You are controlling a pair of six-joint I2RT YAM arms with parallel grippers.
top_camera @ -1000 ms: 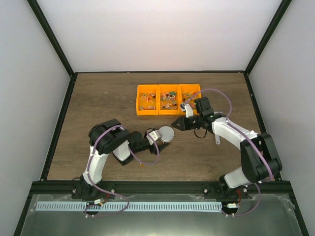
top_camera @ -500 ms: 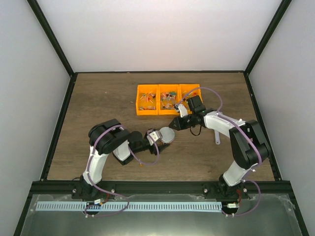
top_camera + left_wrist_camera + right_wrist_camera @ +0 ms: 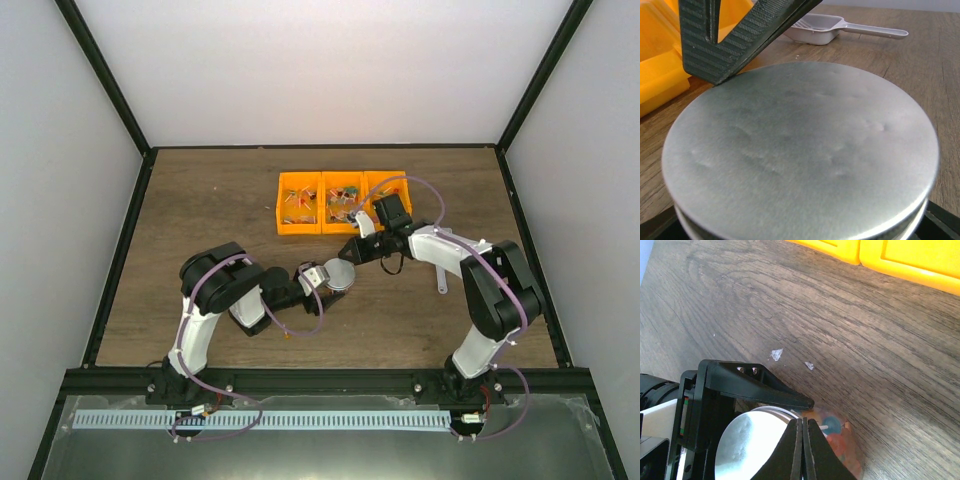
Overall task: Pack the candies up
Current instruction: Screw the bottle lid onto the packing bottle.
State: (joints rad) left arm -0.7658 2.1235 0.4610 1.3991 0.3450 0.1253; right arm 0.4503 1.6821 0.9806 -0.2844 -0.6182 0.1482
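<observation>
A small clear cup [image 3: 840, 445] with a round metal lid [image 3: 800, 150] sits between the fingers of my left gripper [image 3: 322, 276], which is shut on it. Through the cup's wall I see red, orange and blue candies [image 3: 832, 432]. More candies [image 3: 342, 200] lie in the orange three-part bin [image 3: 300, 232]. My right gripper [image 3: 804, 421] is shut with nothing between its jaws. Its tips rest at the far edge of the lid, and its dark fingers [image 3: 730, 40] show there in the left wrist view.
A grey slotted scoop [image 3: 815, 30] lies on the wood beyond the lid, handle pointing right. The orange bin's wall [image 3: 660, 65] is close on the left of the cup. Two small white scraps [image 3: 776, 354] lie on the table near the cup.
My right gripper has moved left to the edge of the lid and its jaws have closed fully. The left gripper and the cup have stayed put.
</observation>
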